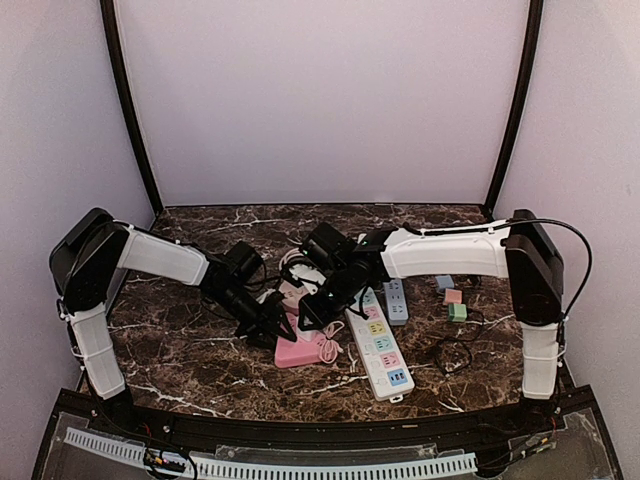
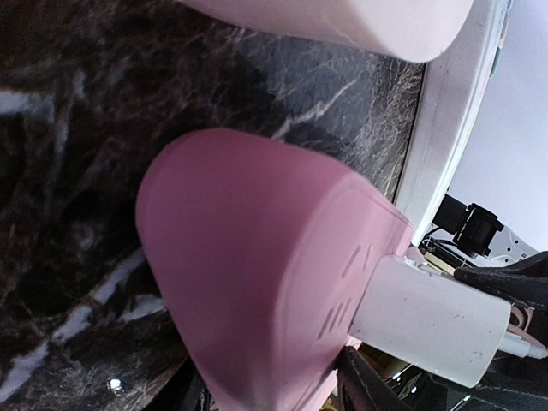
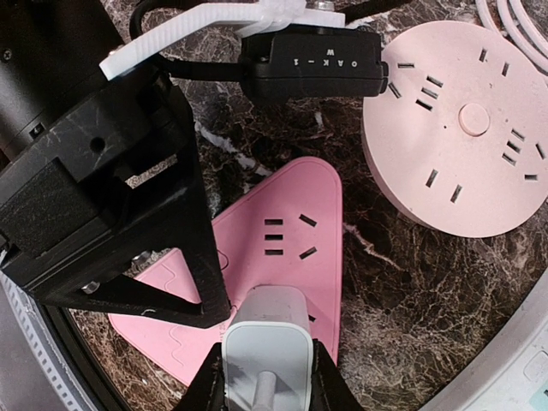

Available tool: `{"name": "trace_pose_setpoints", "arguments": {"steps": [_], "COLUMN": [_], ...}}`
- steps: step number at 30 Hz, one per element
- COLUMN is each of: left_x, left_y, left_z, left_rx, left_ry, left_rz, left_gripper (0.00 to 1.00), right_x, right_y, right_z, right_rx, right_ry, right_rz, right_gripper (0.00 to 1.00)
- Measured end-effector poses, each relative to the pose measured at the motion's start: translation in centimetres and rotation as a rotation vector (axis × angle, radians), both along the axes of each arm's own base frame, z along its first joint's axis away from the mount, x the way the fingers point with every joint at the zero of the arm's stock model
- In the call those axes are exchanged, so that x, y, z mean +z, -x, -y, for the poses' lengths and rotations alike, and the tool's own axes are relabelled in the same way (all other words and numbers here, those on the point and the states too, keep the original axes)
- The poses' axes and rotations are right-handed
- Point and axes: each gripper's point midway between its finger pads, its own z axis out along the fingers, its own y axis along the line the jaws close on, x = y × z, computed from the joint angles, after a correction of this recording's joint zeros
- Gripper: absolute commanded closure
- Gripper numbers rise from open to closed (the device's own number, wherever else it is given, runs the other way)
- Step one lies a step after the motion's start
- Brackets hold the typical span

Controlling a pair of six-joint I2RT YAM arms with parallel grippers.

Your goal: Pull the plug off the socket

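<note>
- Left gripper (image 1: 269, 327) sat at socket (image 3: 291, 231) edge; grip couldn't be told.
- Plug (image 3: 265, 336) stood in socket, mid-table; likely light, stiff, smooth.
- Right gripper (image 3: 267, 385) clamped plug's sides, probably the best hold.

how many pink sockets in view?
2. The triangular pink socket, its white plug clamped by the right gripper; the round pink socket beside it, no plug seen. Arms may hide others.
</note>
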Motion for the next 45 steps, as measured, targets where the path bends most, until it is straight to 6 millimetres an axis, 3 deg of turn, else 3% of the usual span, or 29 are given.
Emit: {"name": "trace_pose_setpoints", "arguments": {"steps": [24,27,32,35,39,45], "left_x": [-0.3,-0.3,-0.3,-0.2,-0.1,0.4], "left_y": [0.2,0.2,0.2,0.1,0.0,-1.3], "left_z": [-0.1,-0.1,-0.1,0.0,0.0,0.1], "left_rx": [0.008,0.008,0.008,0.008,0.005,0.003], "left_ry": [0.008,0.008,0.007,0.005,-0.007,-0.053], "left_rz": [-0.014,-0.014,-0.014,-0.013,-0.009,0.051], "left_gripper": [0.51,0.51,0.51,0.51,0.51,0.51], "right_x": [0.6,2.4,8.1,9.6,9.2,9.0], "right_y": [0.4,0.0,-1.0,-1.7,-3.3,-7.5], "right_z": [0.0,0.2,-0.9,-1.1,0.2,4.9], "right_rx": [0.035,0.026,0.015,-0.002,-0.062,-0.223], "right_ry": [0.014,-0.019,-0.153,-0.19,-0.18,-0.153], "right_rz": [0.075,0.092,0.173,0.196,0.184,0.181], "right_gripper": [0.9,0.9,0.9,0.91,0.9,0.89]}}
